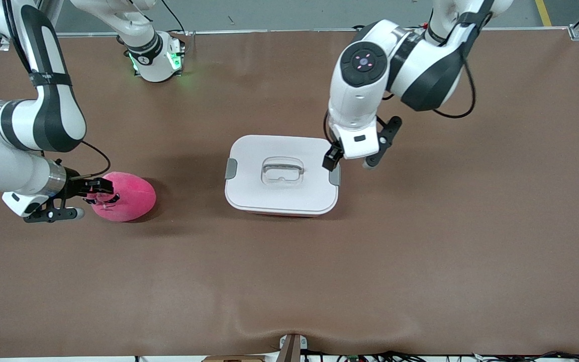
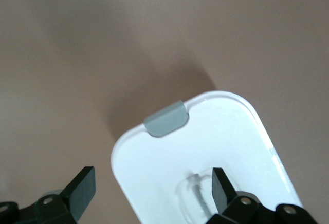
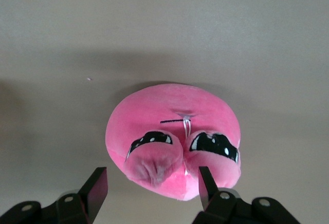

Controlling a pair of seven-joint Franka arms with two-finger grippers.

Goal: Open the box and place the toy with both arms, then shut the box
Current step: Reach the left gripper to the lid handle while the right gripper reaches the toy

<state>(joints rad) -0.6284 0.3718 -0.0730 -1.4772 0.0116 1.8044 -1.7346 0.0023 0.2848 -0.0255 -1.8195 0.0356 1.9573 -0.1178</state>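
Observation:
The box (image 1: 249, 188) stands shut mid-table, its white lid (image 1: 282, 151) bearing a grey clip (image 1: 230, 168) at each end and a clear handle (image 1: 282, 171). My left gripper (image 1: 333, 161) hovers open over the lid's end toward the left arm, by the other clip (image 1: 335, 176). In the left wrist view the open gripper (image 2: 151, 190) straddles the lid's edge (image 2: 169, 162), with a clip (image 2: 164, 118) ahead. The hot-pink toy (image 1: 126, 196) lies toward the right arm's end. My right gripper (image 1: 99, 193) is open at the toy's end; in the right wrist view (image 3: 151, 188) its fingers flank the toy's (image 3: 175, 136) face without closing on it.
The brown table (image 1: 420, 251) spreads around both things. The right arm's base (image 1: 156, 60) with green lights stands at the table's edge farthest from the front camera. A small bracket (image 1: 292, 347) sits at the nearest edge.

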